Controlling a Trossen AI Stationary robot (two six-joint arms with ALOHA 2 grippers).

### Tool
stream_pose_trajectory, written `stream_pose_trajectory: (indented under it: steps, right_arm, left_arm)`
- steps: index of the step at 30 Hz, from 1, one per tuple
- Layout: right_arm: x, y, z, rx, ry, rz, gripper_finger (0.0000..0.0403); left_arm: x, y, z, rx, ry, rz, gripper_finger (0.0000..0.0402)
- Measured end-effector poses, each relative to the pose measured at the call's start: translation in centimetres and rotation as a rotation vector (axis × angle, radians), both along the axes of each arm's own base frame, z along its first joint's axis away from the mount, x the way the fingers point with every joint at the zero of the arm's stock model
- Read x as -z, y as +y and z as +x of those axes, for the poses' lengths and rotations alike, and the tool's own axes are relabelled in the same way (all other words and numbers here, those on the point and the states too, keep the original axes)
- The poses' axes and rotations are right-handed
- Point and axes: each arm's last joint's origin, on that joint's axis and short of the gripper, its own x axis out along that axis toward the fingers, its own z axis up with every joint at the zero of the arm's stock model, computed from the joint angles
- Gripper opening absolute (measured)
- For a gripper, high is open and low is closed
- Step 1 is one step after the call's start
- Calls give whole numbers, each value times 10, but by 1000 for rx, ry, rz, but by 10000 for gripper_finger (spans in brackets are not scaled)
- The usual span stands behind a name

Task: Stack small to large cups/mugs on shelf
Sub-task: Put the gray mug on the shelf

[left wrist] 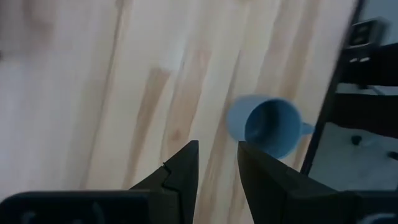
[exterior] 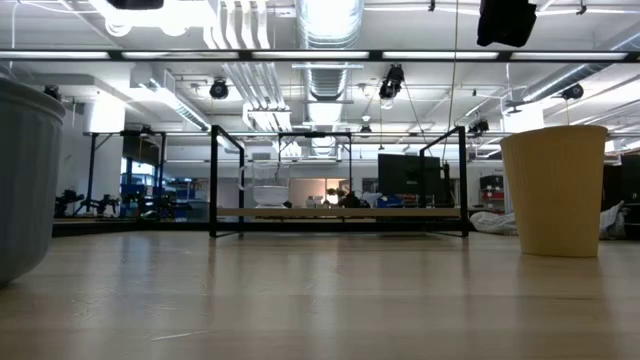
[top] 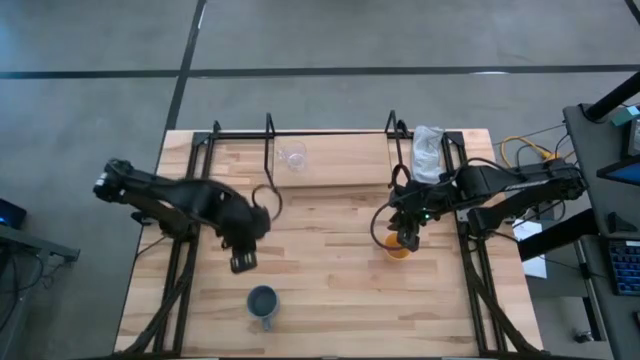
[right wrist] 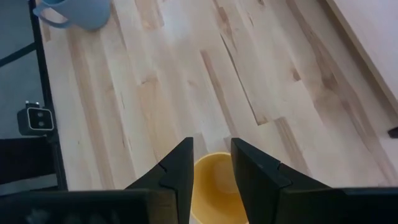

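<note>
My right claw (top: 405, 240) hangs right over the yellow cup (top: 398, 248) on the right half of the bench (top: 330, 290). From above, my own wrist hides most of the cup; only an orange-yellow sliver shows under it. In my right wrist view the fingers (right wrist: 177, 171) stand a little apart with the cup's open mouth (right wrist: 214, 180) in the gap below them, its lower part cut off by the picture's edge. They pinch nothing that I can see, and I cannot tell whether they touch the rim.

My left claw (top: 243, 262) hovers over bare wood on the left half, fingers (left wrist: 180, 171) also narrowly spread and empty. The grey-blue mug (top: 262, 303) stands upright near the front edge, near that claw but apart from it; in the left wrist view its mouth (left wrist: 266, 126) shows just beyond my fingertips.

The clear glass cup (top: 291, 156) sits on the shelf (top: 340, 160) along the far edge, faint against the pale board. A white cloth (top: 427, 152) lies at the shelf's right end.

From bench height the mug (exterior: 22, 180) is only a grey wall cut off at the left, the yellow cup (exterior: 555, 190) stands at the right, and the glass (exterior: 268, 190) is a dim shape on the distant shelf (exterior: 340, 212). Only my right claw shows there, a dark shape at the top edge.
</note>
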Motion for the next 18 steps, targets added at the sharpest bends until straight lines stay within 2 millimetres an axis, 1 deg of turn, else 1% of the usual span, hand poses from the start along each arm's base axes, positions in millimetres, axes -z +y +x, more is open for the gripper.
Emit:
stream_pose_trajectory:
  steps: [7,10,13,15,18]
  right_arm:
    - [5,0,0,50,19,29,102]
    - [6,0,0,61,25,34,102]
    - [8,0,0,63,32,34,102]
    - [11,0,-1,63,39,32,102]
    - [15,0,-1,63,52,30,102]
  left_arm:
    - [37,-22,6,-120,152,-3,97]
    - [50,-31,12,-144,124,-39,97]
    - [60,-40,18,-129,74,-70,97]
    - [65,-44,20,-133,58,-91,97]
    - [71,-48,18,-150,77,-100,97]
